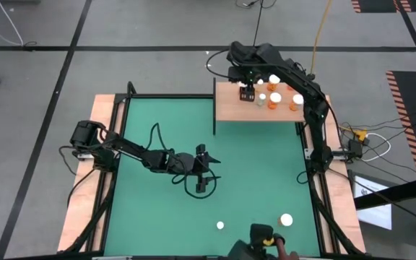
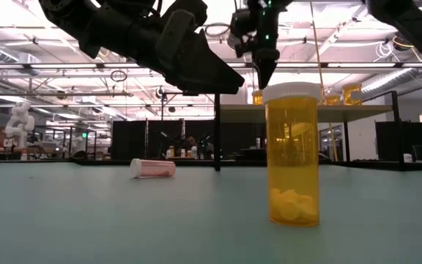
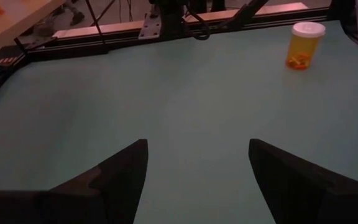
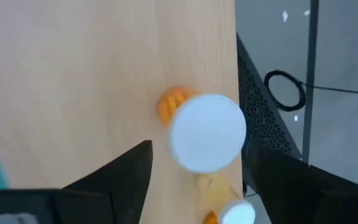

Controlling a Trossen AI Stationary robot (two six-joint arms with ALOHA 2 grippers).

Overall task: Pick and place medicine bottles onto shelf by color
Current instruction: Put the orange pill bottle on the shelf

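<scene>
The wooden shelf (image 1: 230, 108) stands raised over the green mat's far right part. Several orange, white-capped medicine bottles (image 1: 275, 97) stand on it. My right gripper (image 1: 248, 92) hangs open above the shelf, pointing steeply down. Its fingers stand on either side of one upright bottle (image 4: 207, 132) without touching it. My left gripper (image 1: 206, 170) waits open over the middle of the mat (image 3: 185, 81). On the mat's near part, one bottle (image 2: 291, 158) stands upright and a smaller one (image 2: 152, 168) lies on its side.
Another bottle (image 4: 235, 213) stands close beside the one under my right gripper, near the shelf's edge. A black post (image 2: 217, 132) holds the shelf up at its left side. A person's hand (image 1: 280, 244) shows at the table's near edge.
</scene>
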